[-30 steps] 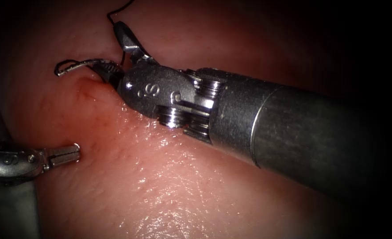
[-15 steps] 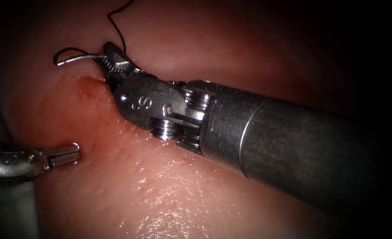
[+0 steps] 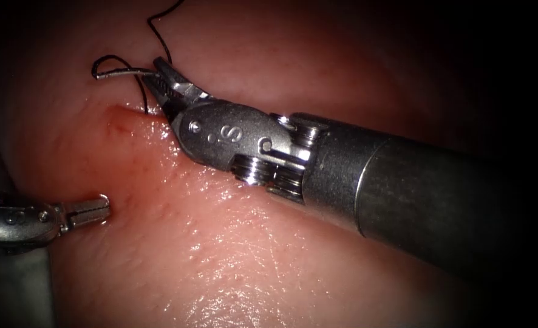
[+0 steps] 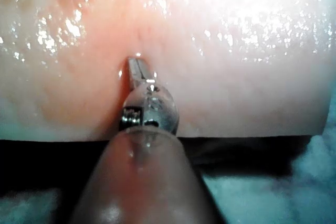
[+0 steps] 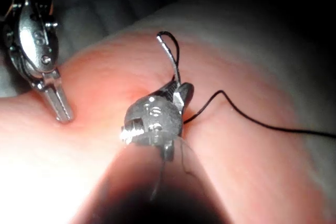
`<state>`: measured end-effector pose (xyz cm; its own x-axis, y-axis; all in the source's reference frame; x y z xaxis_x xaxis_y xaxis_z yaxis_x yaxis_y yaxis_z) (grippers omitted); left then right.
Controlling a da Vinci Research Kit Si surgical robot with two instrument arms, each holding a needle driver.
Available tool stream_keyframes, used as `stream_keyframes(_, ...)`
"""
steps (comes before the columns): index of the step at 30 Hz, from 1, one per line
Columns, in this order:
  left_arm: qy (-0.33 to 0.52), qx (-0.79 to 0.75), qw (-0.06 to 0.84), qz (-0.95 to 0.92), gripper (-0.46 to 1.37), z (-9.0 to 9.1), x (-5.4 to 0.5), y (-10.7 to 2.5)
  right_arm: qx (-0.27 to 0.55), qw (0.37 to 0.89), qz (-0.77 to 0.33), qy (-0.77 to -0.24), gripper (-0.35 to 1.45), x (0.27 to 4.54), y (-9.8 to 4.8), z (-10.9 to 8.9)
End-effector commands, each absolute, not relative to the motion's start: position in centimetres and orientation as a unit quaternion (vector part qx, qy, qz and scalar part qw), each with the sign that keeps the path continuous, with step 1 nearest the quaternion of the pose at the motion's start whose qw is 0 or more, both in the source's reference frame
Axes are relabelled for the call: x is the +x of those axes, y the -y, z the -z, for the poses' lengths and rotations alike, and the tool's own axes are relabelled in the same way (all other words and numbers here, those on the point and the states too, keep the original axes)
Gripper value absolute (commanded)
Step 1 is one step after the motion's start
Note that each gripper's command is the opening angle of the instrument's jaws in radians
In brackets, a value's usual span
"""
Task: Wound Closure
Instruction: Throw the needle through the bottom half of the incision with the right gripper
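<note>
Now, step in hand: taking up the needle. A second ago the right tool [image 3: 160,76] had its jaws spread around it; now they are pressed together on it and the needle sits a little further right in the frame.
Right tool: pinches the needle [image 3: 120,73] some way in from its threaded tail, in the upper left of the endoscope frame. The tail end juts out to the left of the jaws.
Needle: the part that shows is clear of the tissue [image 3: 238,255]. Its point is hidden behind the jaws, so I cannot tell whether it touches.
Thread [image 3: 153,27]: loops off the needle's tail, with one run toward the top edge and one down beside the jaws to the tissue surface.
Left tool [image 3: 99,206]: lower left of the frame, well apart from the needle, jaws pressed together on nothing, tip resting on the tissue.
Red fluid [image 3: 120,124]: just below the needle. I can make out the line of the cut.
Next move calls for, in my judgement: a firm hold, the needle's point brought into sight, and the thread kept out of the jaws.
Count: two tools, one needle, one thread, one red patch.
</note>
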<state>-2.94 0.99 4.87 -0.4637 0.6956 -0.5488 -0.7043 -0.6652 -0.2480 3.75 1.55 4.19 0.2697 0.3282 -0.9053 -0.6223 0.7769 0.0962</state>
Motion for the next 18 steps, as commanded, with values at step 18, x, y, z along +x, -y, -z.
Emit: stream_keyframes(18,-0.006,-0.318,0.409,-0.855,-0.35,-4.88,-2.98,-0.98,0.019,0.658,-0.37,-0.656,-0.35,3.57,-2.0,-4.64)
